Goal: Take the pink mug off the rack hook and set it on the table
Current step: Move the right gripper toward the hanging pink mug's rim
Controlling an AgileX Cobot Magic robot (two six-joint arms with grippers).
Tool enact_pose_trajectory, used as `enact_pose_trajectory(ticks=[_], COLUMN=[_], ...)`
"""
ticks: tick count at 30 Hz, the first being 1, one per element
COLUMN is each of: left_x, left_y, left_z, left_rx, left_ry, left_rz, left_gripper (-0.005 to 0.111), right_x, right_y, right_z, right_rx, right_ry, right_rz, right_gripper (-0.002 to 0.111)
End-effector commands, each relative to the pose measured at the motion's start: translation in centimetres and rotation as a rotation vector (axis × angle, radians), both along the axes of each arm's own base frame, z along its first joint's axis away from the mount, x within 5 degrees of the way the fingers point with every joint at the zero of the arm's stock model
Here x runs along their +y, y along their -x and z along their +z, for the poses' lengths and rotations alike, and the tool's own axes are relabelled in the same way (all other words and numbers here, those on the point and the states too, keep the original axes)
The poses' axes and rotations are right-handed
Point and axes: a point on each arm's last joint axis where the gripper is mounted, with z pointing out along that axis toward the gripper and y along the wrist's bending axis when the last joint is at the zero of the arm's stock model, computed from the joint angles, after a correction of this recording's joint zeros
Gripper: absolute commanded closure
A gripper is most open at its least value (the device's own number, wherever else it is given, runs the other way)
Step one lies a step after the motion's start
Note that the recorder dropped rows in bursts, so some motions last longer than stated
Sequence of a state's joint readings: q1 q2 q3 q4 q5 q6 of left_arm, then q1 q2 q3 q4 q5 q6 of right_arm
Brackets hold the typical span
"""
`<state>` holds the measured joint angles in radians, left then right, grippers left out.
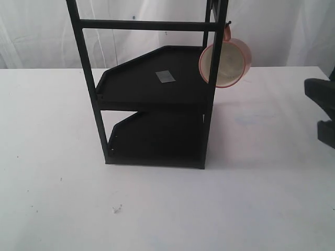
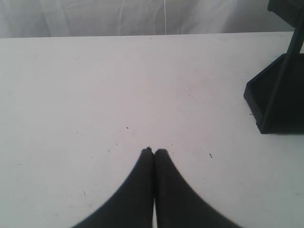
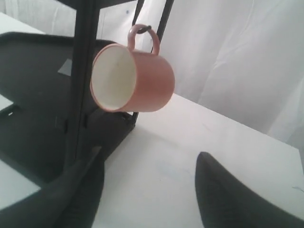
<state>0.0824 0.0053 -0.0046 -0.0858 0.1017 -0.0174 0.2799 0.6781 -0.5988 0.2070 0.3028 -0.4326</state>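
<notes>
The pink mug (image 1: 226,63) hangs by its loop handle from the rack hook (image 1: 228,23) on the right upright of the tall black rack (image 1: 152,94). Its cream inside faces the exterior camera. In the right wrist view the pink mug (image 3: 135,78) hangs on its side off the hook (image 3: 145,28), some way ahead of my right gripper (image 3: 149,164), which is open and empty. The right gripper (image 1: 322,107) shows at the right edge of the exterior view, apart from the mug. My left gripper (image 2: 154,152) is shut with nothing in it, over the white table (image 2: 118,95).
The rack's two black tray shelves stand mid-table, the upper with a grey sticker (image 1: 165,76). A corner of the lower shelf (image 2: 278,97) appears in the left wrist view. A white curtain hangs behind the table. Small specks (image 1: 116,209) lie near the front.
</notes>
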Motion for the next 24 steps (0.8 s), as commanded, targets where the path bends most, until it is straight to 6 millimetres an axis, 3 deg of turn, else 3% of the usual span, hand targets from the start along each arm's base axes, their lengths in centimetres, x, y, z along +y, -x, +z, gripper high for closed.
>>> enact_pose_trajectory(ticks=[1, 10, 19, 24], left_x=[0.0, 0.0, 0.0, 0.0], left_y=[0.0, 0.0, 0.0, 0.0], left_z=[-0.1, -0.1, -0.1, -0.1], left_rx=[-0.005, -0.005, -0.005, -0.005], left_ry=[0.011, 0.011, 0.011, 0.011], left_rz=[-0.002, -0.002, -0.002, -0.002], left_gripper=[0.107, 0.107, 0.107, 0.107], right_x=[0.7, 3.0, 4.6, 5.4], right_y=[-2.4, -6.1, -8.7, -10.5], right_z=[-0.3, -1.4, -3.1, -3.0], right_rx=[-0.014, -0.089, -0.117, -0.103], right_ry=[-0.073, -0.100, -0.089, -0.108], right_rz=[-0.024, -0.014, -0.018, -0.027], right_gripper=[0.054, 0.042, 0.042, 0.042])
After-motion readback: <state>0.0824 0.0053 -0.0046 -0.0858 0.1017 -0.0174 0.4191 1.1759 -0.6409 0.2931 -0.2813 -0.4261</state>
